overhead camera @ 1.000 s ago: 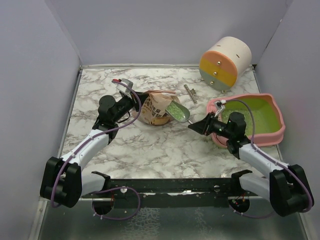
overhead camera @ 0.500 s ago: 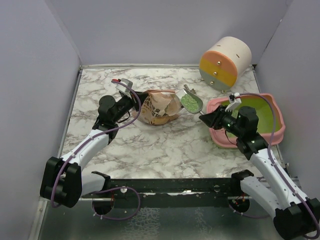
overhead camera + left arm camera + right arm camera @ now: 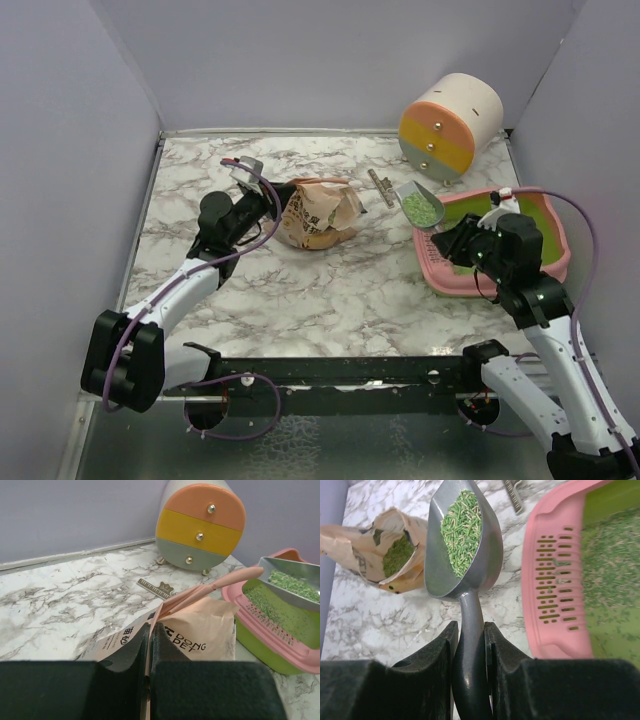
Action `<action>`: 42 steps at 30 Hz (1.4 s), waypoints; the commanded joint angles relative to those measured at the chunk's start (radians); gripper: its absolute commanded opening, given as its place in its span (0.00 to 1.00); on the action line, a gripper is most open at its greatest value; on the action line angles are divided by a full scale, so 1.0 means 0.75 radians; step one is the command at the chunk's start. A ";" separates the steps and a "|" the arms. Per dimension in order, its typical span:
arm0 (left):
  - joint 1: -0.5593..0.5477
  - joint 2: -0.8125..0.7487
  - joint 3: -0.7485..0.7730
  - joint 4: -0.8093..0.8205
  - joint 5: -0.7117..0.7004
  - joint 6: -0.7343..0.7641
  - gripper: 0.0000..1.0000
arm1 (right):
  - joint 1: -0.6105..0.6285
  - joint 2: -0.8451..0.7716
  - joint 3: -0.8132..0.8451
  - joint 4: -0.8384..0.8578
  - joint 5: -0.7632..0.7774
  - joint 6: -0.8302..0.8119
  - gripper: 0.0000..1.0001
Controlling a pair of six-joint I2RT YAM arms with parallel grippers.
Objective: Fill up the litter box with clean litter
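The right gripper (image 3: 470,627), jaws clamped on the stiff handle of a silver metal scoop (image 3: 436,565), carries loose green clean litter (image 3: 461,530), seemingly light and quick to spill, just beside the shallow pink plastic litter box (image 3: 552,580) at the table's right edge, while the left gripper (image 3: 150,635) pinches the soft tan paper bag (image 3: 200,630).

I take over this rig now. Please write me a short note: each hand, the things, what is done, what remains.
Left hand: shut on the rim of the paper bag, holding it open.
Right hand: shut on the handle of the metal scoop; the scoop is loaded, level and raised beside the bag-side rim of the litter box.
Done: thin clean litter covers part of the box floor.
Left: tip this scoopful in; probably more scoops, since bare green floor shows.
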 commanded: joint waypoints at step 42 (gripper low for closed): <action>-0.009 -0.103 -0.007 -0.197 0.002 -0.072 0.01 | -0.004 0.736 1.011 -1.020 0.847 -0.244 0.02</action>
